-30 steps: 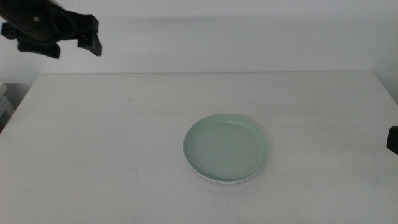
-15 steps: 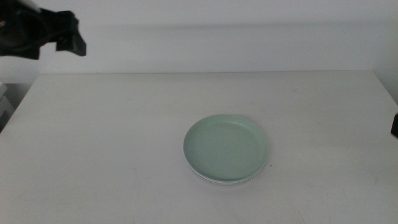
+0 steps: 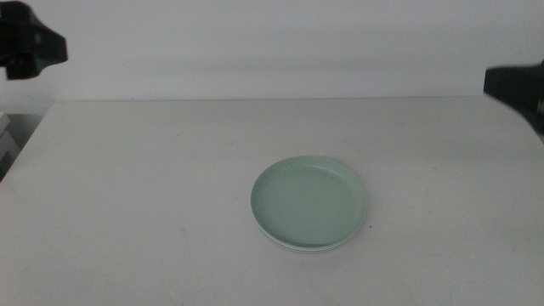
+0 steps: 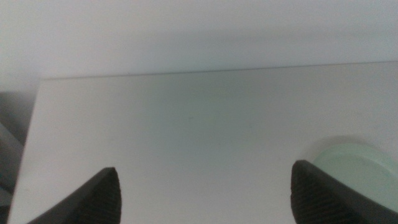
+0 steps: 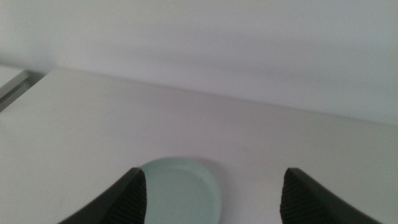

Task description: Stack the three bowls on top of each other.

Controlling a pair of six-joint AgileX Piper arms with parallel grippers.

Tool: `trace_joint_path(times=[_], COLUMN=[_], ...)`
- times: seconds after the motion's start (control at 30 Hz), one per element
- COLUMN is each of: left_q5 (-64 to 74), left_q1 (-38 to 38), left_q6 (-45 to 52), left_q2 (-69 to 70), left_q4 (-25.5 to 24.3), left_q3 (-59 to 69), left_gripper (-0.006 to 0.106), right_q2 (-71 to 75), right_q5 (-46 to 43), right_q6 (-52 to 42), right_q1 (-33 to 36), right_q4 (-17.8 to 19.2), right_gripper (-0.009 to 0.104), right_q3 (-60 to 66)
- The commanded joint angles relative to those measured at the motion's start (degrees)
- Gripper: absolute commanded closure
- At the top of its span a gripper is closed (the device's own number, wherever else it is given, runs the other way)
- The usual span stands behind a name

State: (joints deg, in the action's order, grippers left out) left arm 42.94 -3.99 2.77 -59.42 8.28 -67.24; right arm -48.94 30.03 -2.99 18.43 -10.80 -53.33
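A mint green bowl (image 3: 309, 201) sits at the middle of the table, nested on a white bowl whose rim (image 3: 293, 246) peeks out beneath its near edge. The green bowl also shows in the left wrist view (image 4: 354, 167) and the right wrist view (image 5: 180, 188). My left gripper (image 4: 205, 171) is open and holds nothing, high above the table's far left. My right gripper (image 5: 214, 173) is also open and holds nothing, high at the far right. Both are well away from the stack. In the middle view the left arm (image 3: 30, 47) and right arm (image 3: 517, 85) show only as dark shapes at the edges.
The white table (image 3: 153, 187) ends at a pale wall behind. A grey-white object (image 3: 7, 140) stands off the table's left edge.
The left arm has drawn back to the left, partly out of the picture. The right arm has risen from the right edge's lower part to its upper part. The stack has not moved.
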Motion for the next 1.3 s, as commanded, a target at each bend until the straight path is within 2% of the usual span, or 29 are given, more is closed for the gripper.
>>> trace_joint_path(times=[0.0,0.27,0.4,0.63,1.03,1.27], left_q5=[-4.30,-18.90,-24.91,-32.59,-33.28,-33.30], left_q1=[-0.07,-0.07,-0.07,-0.07,-0.07,-0.01], left_q6=[1.03,1.38,1.20,-0.60,-0.56,-0.56], left_q2=[3.24,18.70,26.22,34.05,34.40,39.92], left_q4=[-0.78,-0.51,-0.51,2.14,2.93,2.52], left_q3=[0.23,18.76,29.53,40.06,40.86,45.70], left_gripper=[-0.005,-0.005,-0.005,-0.005,-0.005,-0.005], right_q2=[-0.34,9.00,16.03,24.75,27.07,30.98], right_q5=[-4.74,-7.28,-10.04,-13.73,-12.06,-12.54], right_q6=[3.48,13.89,14.89,14.83,14.85,14.85], right_q1=[0.03,0.03,0.03,0.03,0.08,-0.30], right_q4=[4.40,15.59,18.77,19.16,19.08,19.61], right_gripper=[0.041,0.041,0.041,0.041,0.041,0.041], right_q3=[-3.71,4.24,11.96,22.67,23.28,29.07])
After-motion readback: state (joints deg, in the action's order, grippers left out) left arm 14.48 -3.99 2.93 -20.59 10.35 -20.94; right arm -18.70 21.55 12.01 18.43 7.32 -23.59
